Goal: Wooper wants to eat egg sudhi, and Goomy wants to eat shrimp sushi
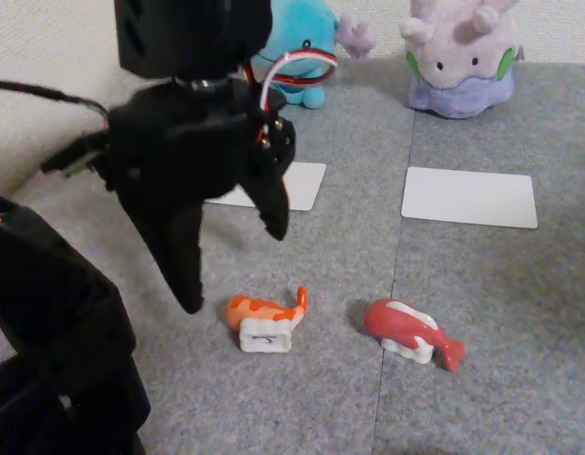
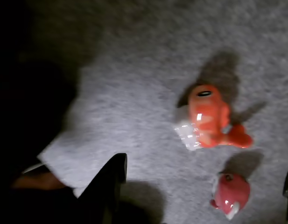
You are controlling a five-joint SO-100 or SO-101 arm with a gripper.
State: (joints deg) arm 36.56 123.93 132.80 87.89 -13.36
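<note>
Ample bare mat surrounds shrimp sushi (image 1: 265,322) below the spread gripper (image 1: 233,270).

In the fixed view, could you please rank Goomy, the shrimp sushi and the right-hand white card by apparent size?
1. Goomy, cropped at the top
2. White card
3. Shrimp sushi, smallest despite sitting nearer the camera

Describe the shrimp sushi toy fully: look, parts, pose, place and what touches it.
The shrimp sushi is a small glossy toy, plastic by the look: a light orange top with darker orange patches and an upturned tail at its right end in the fixed view, set on a white rice block. It lies on the grey carpet mat, left of the red-pink sushi piece and apart from it. The wrist view shows it blurred, casting a shadow. The open tool hangs above and to its left, not touching it.
</note>
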